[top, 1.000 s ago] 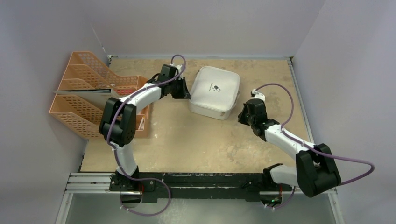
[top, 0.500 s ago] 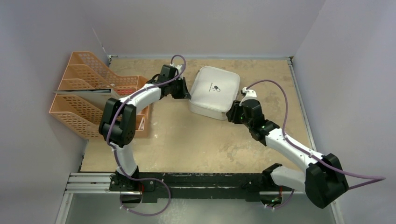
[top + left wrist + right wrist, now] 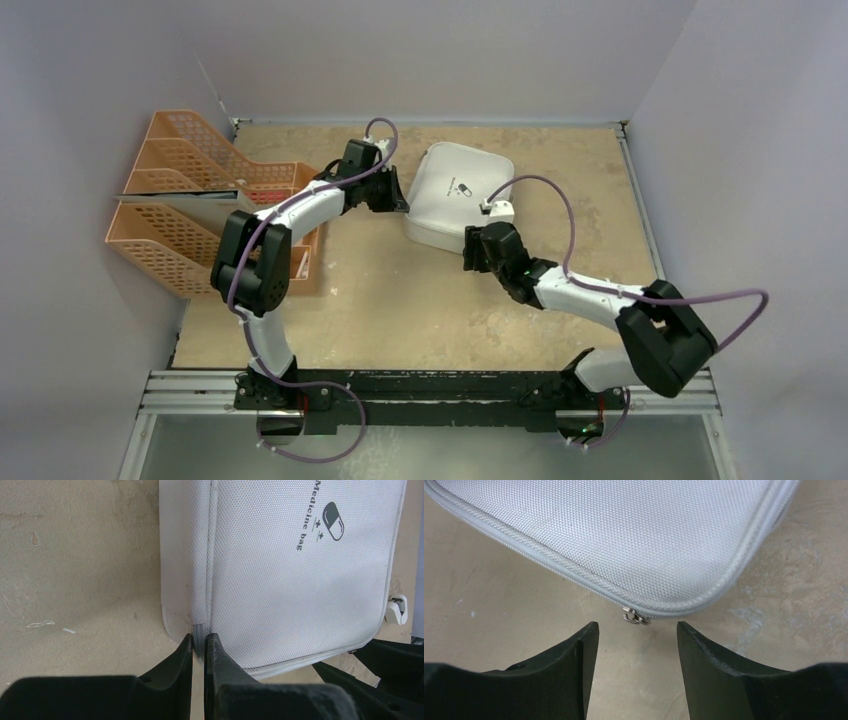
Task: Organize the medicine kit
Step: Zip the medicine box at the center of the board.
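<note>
Progress: early, by my read. Pale grey-white soft-shell medicine kit (image 3: 458, 198) lies on the beige desk (image 3: 400, 300) with its lid down, and no contents are in sight. Opening it and sorting whatever is inside both look left to do.

Left claw (image 3: 198, 650) is clenched. Its tips seem to pinch the kit's corner seam, with the rest of the kit running ahead of it and to its right. Likely it is bracing the kit.

Right claw (image 3: 638, 630) is released and grasps nothing. The kit's rounded corner sits just ahead of it. A small metal zip pull (image 3: 635, 616) hangs off the kit's edge, just beyond the gap between the tips and touching neither. My guess is that grabbing the pull is the step in hand.

View differences:
- Top view alone shows both arms flanking the kit and the orange mesh file trays (image 3: 180, 200) behind the left claw. It shows no zip pull and neither claw's state.
- Left wrist view best shows the pinch and the dark pill logo (image 3: 333, 521) on the lid.
- Right wrist view best shows the zip pull and the parted tips.
</note>
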